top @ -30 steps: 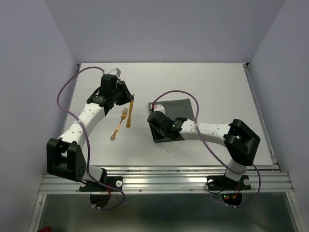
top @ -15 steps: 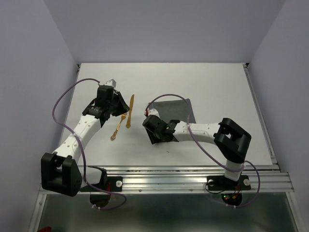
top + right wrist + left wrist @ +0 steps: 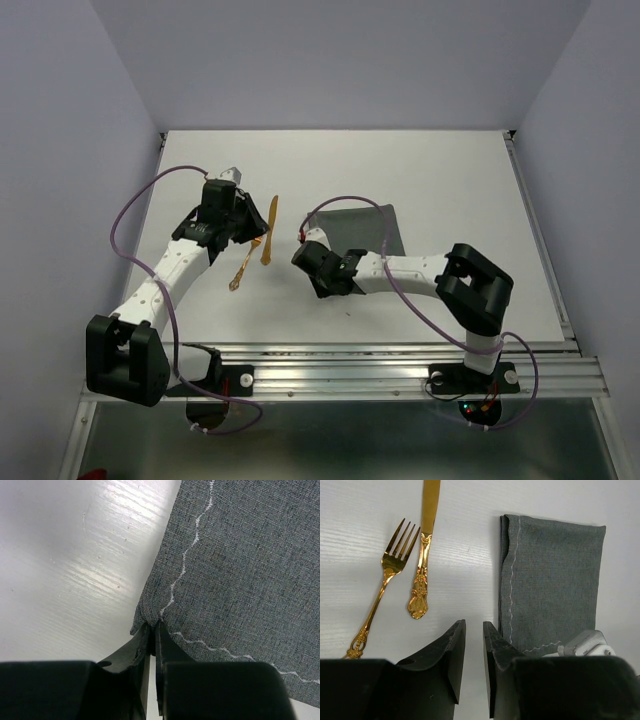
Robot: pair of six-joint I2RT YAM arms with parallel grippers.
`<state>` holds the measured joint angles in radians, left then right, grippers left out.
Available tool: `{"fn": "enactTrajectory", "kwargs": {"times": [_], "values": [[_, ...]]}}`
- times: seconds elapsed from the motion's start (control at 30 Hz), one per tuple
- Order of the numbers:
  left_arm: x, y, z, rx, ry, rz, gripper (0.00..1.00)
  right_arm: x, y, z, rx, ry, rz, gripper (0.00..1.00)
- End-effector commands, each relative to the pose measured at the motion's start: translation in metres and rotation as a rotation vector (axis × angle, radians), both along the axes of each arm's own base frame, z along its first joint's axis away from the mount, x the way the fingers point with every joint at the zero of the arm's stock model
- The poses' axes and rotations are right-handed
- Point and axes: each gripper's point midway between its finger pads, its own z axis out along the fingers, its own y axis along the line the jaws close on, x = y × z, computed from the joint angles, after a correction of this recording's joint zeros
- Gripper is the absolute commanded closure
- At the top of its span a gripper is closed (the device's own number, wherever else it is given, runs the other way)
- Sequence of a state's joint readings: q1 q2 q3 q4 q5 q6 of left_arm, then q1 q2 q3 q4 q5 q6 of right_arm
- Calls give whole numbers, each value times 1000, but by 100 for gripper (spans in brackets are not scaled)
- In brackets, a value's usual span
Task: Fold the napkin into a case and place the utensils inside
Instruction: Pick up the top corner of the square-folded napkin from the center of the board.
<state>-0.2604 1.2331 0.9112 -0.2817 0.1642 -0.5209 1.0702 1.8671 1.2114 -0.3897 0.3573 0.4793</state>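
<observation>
Because the napkin (image 3: 240, 570) is thin, limp cloth, it should weigh almost nothing, sag from any single pinch and drag across the table (image 3: 450, 170) rather than slide stiffly. A corner or the stitched hem, where the layers are doubled, looks like the surest place to take it. It lies flat, folded into a rectangle, right of the table's centre, with its pale hem line running along the left edge and around the near corner.

The right gripper (image 3: 152, 635) has its jaws pressed together on exactly that near-left corner, with a small pucker of grey cloth nipped between them. Its arm reaches leftward low across the table, forearm almost level, wrist down at the cloth's edge.

The left gripper (image 3: 472, 652) holds nothing; its jaws stand a narrow slit apart, with bare table showing through the gap. A gold fork (image 3: 385, 582) and a gold knife (image 3: 426, 545) lie side by side just left of the cloth. They look hard, slick and slender, and are probably best pinched across the handle. The left arm stretches forward, elbow bent, its wrist hanging over the table beside the knife.
</observation>
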Motion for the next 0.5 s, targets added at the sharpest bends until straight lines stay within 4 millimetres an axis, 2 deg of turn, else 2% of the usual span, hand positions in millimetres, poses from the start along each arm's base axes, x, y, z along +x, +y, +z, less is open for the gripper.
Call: {"fn": "enactTrajectory", "kwargs": {"times": [0.0, 0.1, 0.27, 0.37, 0.47], "values": [[6, -3, 14, -17, -46, -9, 67, 7, 10, 19, 33, -42, -28, 92], [7, -4, 14, -17, -45, -16, 67, 9, 12, 33, 63, -63, -38, 91], [9, -5, 15, -19, -47, -24, 67, 13, 15, 42, 74, -83, -43, 84], [10, -6, 16, -16, -45, -31, 67, 14, 17, 40, 69, -77, -37, 72], [11, -6, 19, -15, -49, -36, 67, 12, 20, 37, 70, -64, -33, 70]]}}
